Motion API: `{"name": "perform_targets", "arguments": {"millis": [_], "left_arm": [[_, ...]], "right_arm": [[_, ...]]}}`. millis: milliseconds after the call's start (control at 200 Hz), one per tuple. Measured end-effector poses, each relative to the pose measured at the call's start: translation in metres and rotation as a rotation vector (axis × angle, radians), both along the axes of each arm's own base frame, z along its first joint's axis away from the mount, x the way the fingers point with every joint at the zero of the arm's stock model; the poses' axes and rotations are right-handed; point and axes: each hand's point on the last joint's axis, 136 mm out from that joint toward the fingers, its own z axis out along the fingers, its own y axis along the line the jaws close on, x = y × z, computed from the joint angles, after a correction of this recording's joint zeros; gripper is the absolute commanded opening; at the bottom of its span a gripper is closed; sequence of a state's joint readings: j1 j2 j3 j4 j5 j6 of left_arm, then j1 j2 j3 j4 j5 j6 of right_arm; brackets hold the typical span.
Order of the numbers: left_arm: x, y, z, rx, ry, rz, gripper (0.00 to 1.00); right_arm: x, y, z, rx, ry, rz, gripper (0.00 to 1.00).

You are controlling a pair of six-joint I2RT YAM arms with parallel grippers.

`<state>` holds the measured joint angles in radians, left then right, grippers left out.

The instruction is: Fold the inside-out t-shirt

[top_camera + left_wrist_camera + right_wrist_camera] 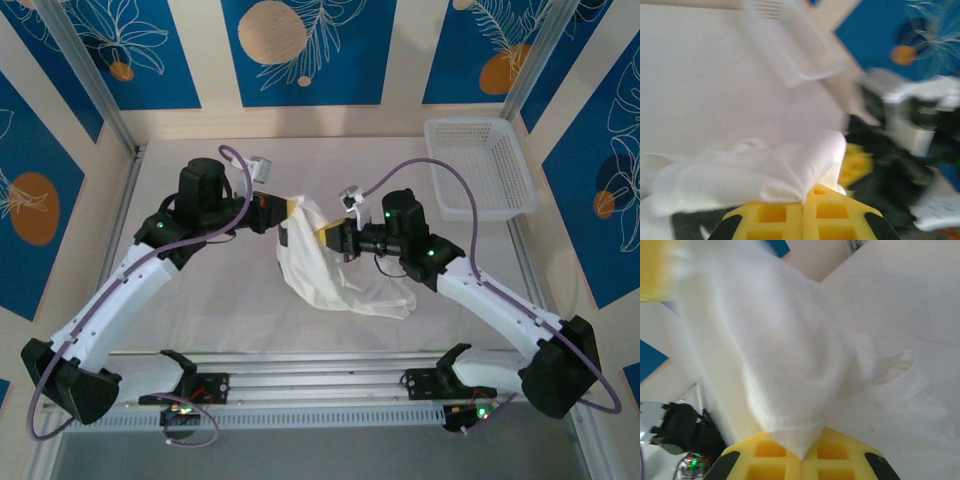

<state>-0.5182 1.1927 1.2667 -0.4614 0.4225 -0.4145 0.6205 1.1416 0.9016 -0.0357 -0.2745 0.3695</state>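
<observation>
The white inside-out t-shirt (318, 262) hangs bunched between both arms over the middle of the table, its lower part trailing onto the surface toward the right. My left gripper (291, 208) is shut on the shirt's upper left edge; in the left wrist view the cloth (755, 172) is pinched in the closed yellow jaws (803, 202). My right gripper (328, 240) is shut on the shirt's right side; in the right wrist view a hemmed fold (790, 375) runs down into the closed yellow jaws (802, 456). The two grippers sit close together, raised above the table.
A white lattice basket (478, 165) stands at the back right of the table and shows blurred in the left wrist view (790, 45). Metal frame posts (100, 100) rise at the back corners. Bare white tabletop (200, 310) lies at the front left.
</observation>
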Motion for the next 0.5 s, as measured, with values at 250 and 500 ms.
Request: {"name": "perform_targets", "arguments": {"millis": [250, 500], "left_arm": [[0.021, 0.023, -0.086, 0.223, 0.105, 0.092, 0.46], [0.006, 0.031, -0.079, 0.16, 0.086, 0.128, 0.63]], "right_arm": [[-0.026, -0.021, 0.057, 0.148, 0.041, -0.03, 0.0], [-0.006, -0.035, 0.044, 0.141, 0.224, -0.213, 0.0]]}}
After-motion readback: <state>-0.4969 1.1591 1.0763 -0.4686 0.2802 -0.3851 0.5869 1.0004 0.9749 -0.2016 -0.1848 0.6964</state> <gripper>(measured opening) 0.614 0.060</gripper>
